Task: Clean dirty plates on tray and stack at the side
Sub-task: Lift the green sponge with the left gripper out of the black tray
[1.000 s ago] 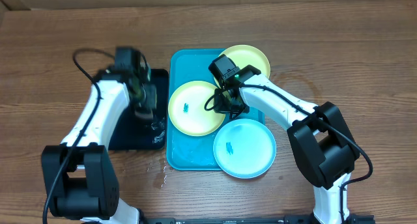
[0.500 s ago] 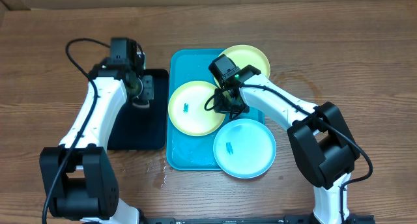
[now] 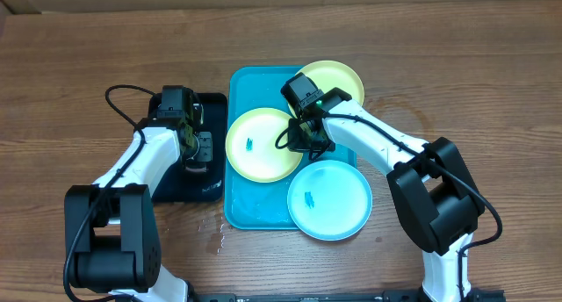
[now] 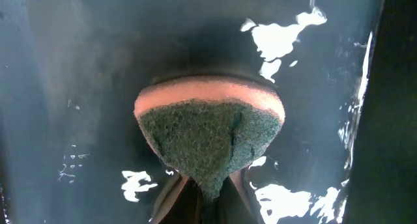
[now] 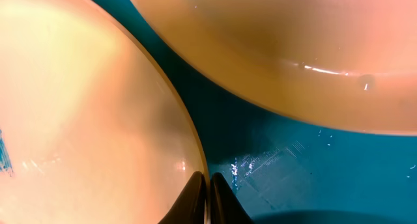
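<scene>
Firmly clamps a sponge [image 4: 208, 129] in the left pincer [image 4: 207, 193] above the wet black tray [image 4: 78, 68]. Rests the right pincer [image 5: 210, 185], tips together, at the yellow-green plate [image 5: 78, 107] rim inside the turquoise tray [image 5: 260, 152]. Best to steady that rim and scrub the blue smudge [image 3: 250, 145]. Leaves bare wooden bench [image 3: 474, 91] for stacking.

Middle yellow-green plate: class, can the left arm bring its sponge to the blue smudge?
Probably yes: the plate lies uncovered beside the left end effector and sponge; the right end effector grips only its rim.
</scene>
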